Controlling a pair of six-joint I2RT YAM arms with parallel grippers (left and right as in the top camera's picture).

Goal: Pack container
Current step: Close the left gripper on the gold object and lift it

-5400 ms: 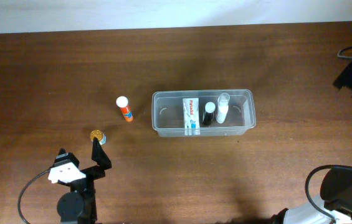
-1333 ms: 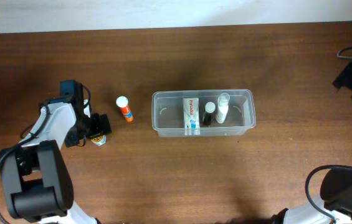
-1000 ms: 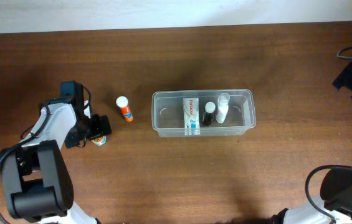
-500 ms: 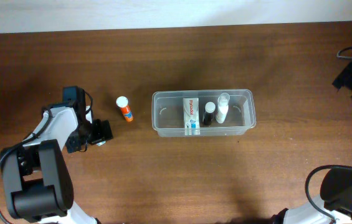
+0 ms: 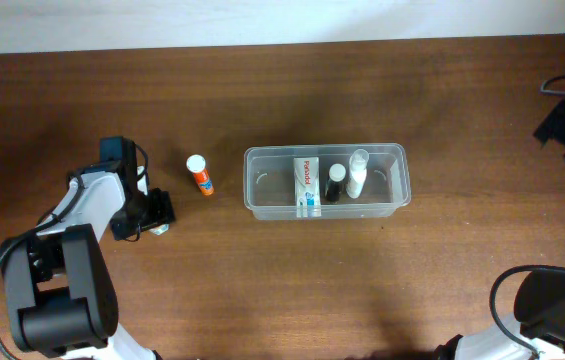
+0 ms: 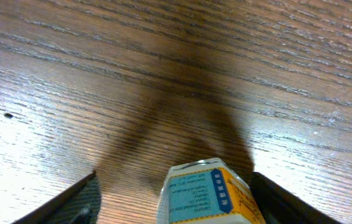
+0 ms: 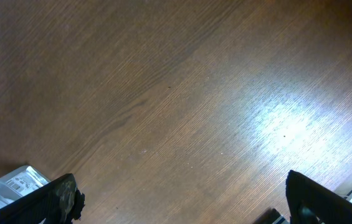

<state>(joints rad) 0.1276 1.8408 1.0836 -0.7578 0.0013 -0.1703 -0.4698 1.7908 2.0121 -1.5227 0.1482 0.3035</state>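
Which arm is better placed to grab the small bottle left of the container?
Left: the left gripper straddles the small bottle, jaws apart; the right gripper sits far off at the opposite edge.

Soft light, glare on table [image 7: 288, 118]

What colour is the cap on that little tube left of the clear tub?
The cap is white, the tube orange; best seen overhead.

Overhead and wrist views. The left arm [image 5: 90, 200] reaches up from its base at the lower left, wrist bent. The left gripper [image 5: 158, 212] points down, low over the table [image 5: 292, 290], jaws apart. The right arm [image 5: 554, 305] sits folded at the right edge. The right gripper [image 7: 180, 184] is raised, jaws spread wide.
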